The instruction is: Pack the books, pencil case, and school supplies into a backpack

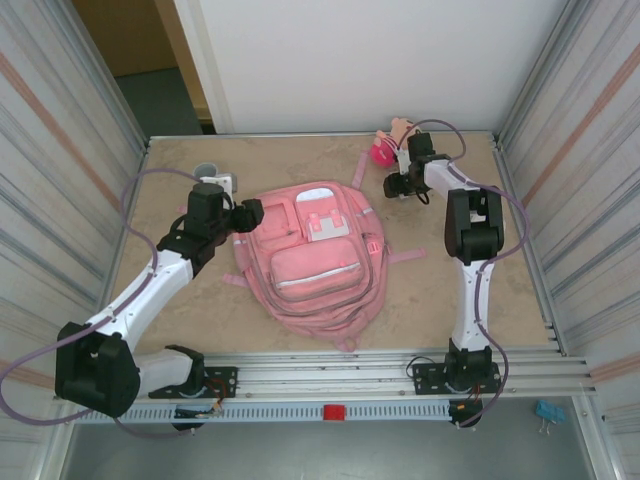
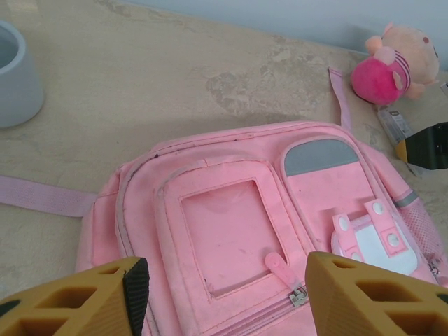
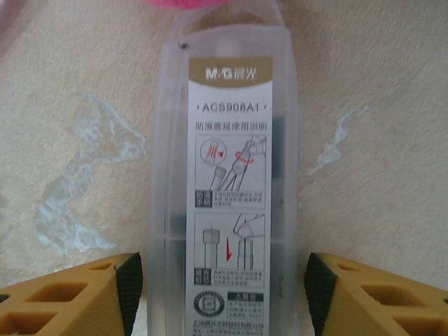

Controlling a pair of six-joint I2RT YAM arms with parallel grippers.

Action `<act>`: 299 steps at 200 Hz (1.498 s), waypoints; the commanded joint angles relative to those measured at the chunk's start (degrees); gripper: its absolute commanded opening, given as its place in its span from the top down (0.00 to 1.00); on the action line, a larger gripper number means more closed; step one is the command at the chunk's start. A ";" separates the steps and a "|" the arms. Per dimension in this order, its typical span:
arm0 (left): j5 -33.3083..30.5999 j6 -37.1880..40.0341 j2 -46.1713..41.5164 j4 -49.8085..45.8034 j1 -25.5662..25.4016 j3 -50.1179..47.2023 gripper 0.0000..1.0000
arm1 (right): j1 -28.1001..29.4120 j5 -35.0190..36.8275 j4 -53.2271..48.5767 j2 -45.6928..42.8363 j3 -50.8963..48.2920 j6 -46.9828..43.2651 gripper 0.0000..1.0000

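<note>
This looks like the pickup step: the right end effector (image 3: 224, 290), released, straddles a translucent labelled case (image 3: 231, 140) on the counter (image 3: 371, 105). Next it should clench the case's sides, while the left end effector (image 2: 227, 294), also released, hovers over the backpack (image 2: 231, 224).

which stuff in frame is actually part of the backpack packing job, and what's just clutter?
Job:
pink backpack, lying flat mid-table
clear plastic case with a printed label, looks like stationery, lying on the table

Lying about:
plush doll, far right of the table
grey cup, far left of the table
</note>
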 commanded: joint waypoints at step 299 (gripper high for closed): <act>-0.47 50.26 17.40 -6.92 -34.95 3.68 0.14 | 5.75 -11.39 15.07 -87.67 -75.88 34.33 0.58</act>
